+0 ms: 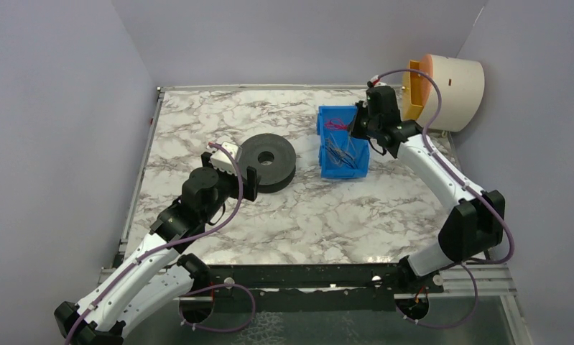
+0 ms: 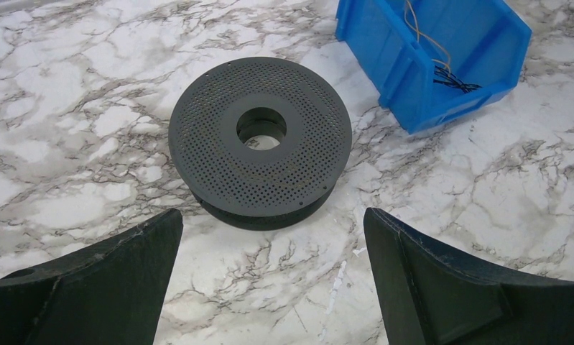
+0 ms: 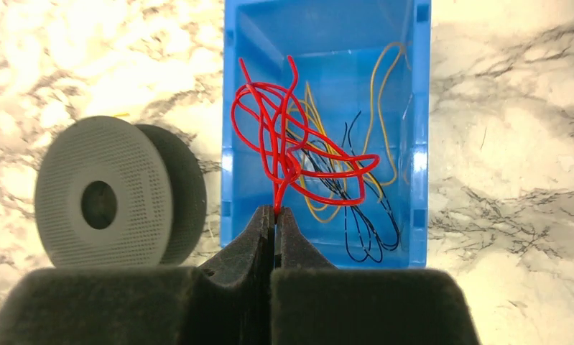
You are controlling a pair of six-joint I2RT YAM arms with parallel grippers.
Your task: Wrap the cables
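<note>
As the right tool (image 3: 275,213) is clamped on the red cable (image 3: 287,167) over the bin (image 3: 422,165) toward the table's far-right corner, lift slowly to untangle it; left tool (image 2: 273,223) gapes near the spool (image 2: 205,136).

No legible txt, labels, brands or nos. in any view

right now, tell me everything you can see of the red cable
The red cable is a thin, glossy wire tangled into loose loops. The shut right tool pinches a strand at the bundle's near end; the loops spread over the blue bin, in front of yellow wires and black wires. Whether it touches them is unclear.
</note>
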